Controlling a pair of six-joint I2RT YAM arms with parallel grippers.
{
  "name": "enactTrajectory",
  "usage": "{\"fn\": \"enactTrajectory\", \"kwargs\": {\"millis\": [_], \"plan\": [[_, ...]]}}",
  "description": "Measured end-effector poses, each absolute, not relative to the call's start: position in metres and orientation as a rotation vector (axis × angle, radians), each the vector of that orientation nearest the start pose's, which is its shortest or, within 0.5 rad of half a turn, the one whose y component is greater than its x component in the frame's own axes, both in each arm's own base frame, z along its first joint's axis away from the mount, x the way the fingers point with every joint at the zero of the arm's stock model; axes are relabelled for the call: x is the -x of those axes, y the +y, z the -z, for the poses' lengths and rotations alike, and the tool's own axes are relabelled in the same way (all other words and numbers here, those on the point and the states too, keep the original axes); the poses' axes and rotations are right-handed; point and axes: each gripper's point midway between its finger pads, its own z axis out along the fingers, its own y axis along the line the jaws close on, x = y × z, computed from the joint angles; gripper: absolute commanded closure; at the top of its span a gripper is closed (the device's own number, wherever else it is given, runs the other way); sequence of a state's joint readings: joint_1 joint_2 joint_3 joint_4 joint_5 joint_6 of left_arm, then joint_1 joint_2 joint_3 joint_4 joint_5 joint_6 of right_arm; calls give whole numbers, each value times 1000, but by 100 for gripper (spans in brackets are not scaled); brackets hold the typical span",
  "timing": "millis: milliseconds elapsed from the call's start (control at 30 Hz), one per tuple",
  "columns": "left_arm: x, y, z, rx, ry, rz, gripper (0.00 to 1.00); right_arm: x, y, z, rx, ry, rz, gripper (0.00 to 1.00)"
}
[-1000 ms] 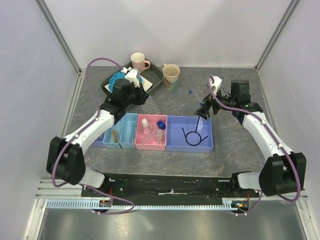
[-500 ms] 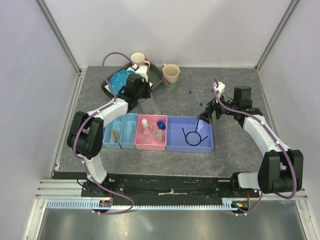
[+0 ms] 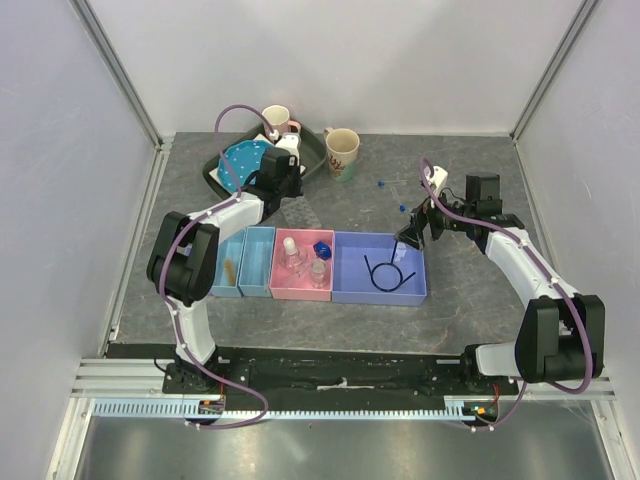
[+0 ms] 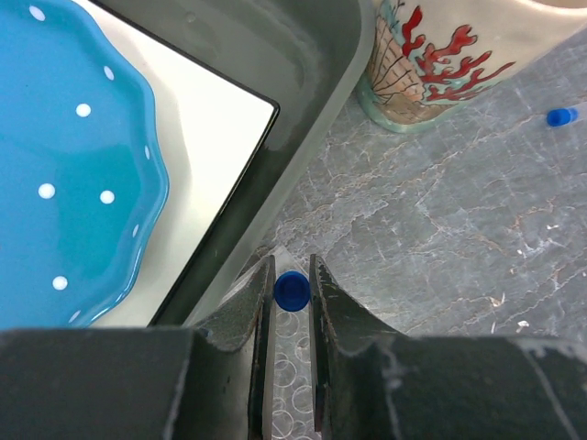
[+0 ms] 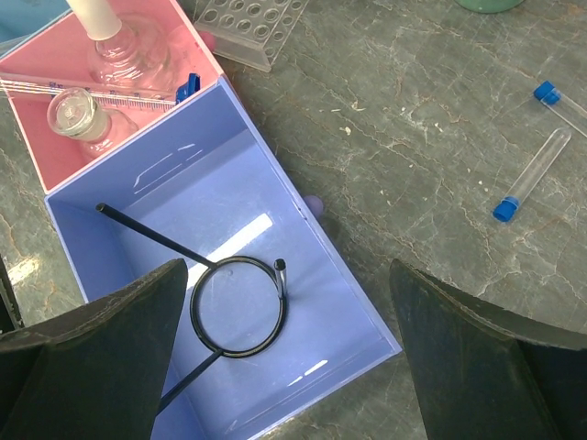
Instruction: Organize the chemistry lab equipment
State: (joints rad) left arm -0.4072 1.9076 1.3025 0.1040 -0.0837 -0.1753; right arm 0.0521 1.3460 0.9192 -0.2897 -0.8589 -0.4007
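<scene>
My left gripper is shut on a blue-capped clear tube, seen end-on, just above the clear welled tray. In the top view this gripper is beside the dark tray's edge, over the welled tray. My right gripper is open and empty above the lavender bin, which holds the black looped wire. Two blue-tipped tubes lie on the table behind it. The pink bin holds tiny clear bottles and a blue piece. A tan stick lies in the leftmost blue bin.
A dark tray at the back holds the blue dotted plate and the pink mug. The beige mug stands beside it. Several bins sit in a row mid-table. Walls enclose the table on three sides.
My left gripper has come down by the dark tray's right edge, above the welled tray. The right gripper has barely moved, still open.
</scene>
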Motion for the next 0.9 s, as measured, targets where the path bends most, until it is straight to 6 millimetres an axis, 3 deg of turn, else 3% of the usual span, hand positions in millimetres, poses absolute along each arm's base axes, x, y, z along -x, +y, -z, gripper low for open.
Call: {"fn": "enactTrajectory", "kwargs": {"millis": [400,600,800,900], "plan": [[-501,-205,-107,-217,2093,234,96,-328,139,-159,889,1920,-767,2],[-501,-205,-93,-263,2134,200,79,-328,139,-159,889,1921,-765,2],[-497,-207,-87,-296,2158,180,53,-329,137,-158,889,1920,-757,2],[-494,-206,-86,-305,2184,172,47,-330,135,-158,889,1923,-744,2]]}}
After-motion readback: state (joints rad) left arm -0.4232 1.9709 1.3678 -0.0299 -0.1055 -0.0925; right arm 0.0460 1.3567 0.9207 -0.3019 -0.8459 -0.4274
